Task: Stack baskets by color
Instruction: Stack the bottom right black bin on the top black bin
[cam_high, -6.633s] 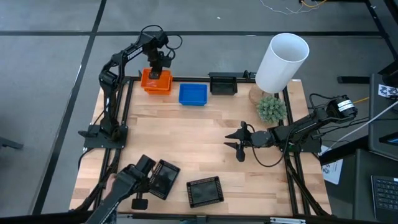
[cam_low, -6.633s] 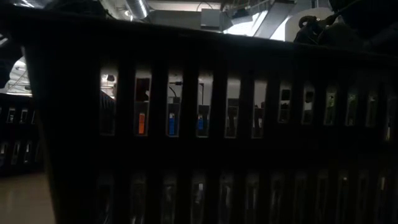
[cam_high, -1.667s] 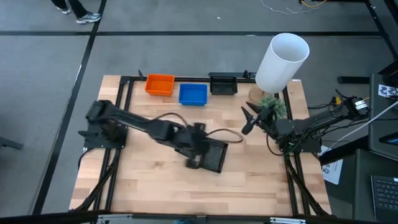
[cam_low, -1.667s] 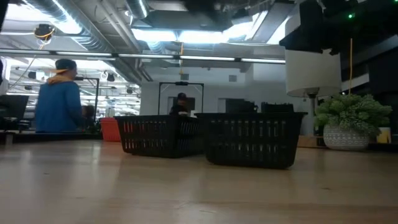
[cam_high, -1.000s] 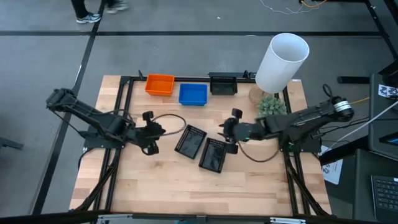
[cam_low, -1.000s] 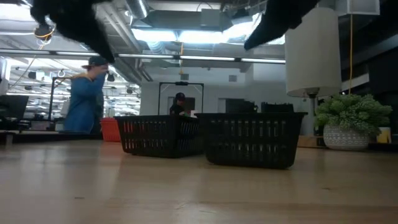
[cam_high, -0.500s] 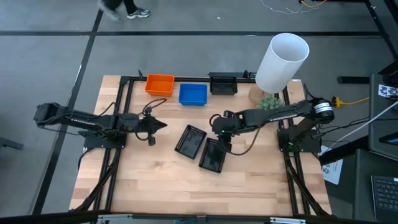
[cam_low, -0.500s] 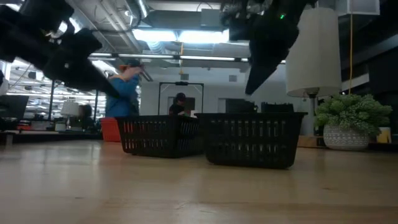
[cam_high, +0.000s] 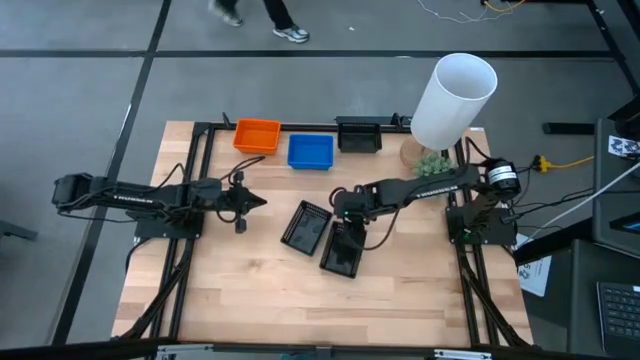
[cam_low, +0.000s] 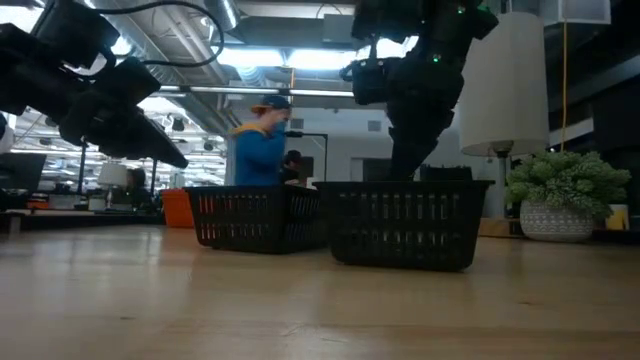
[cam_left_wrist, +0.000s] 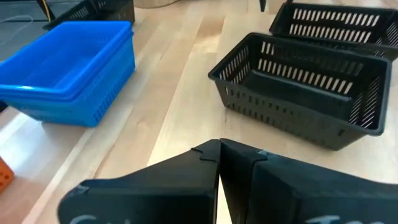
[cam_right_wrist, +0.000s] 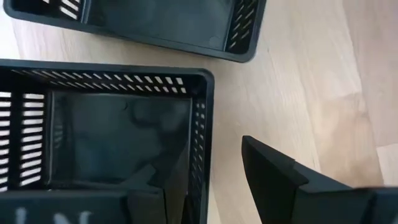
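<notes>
the right gripper (cam_right_wrist: 214, 177) has its fingers (cam_right_wrist: 273, 177) apart, straddling the end wall of the near black basket (cam_high: 343, 249), not yet clamped. a second black basket (cam_high: 306, 225) lies just beside it, so a lift may snag or drag it, or the thin wall may slip. the left gripper (cam_high: 254, 201) waits with fingers together, near that second basket. white maker's lettering on the arms.

High camera looks straight down; low camera looks level across the surface (cam_low: 300, 310); both wrist cameras share the black baskets (cam_left_wrist: 298, 93) closely.
</notes>
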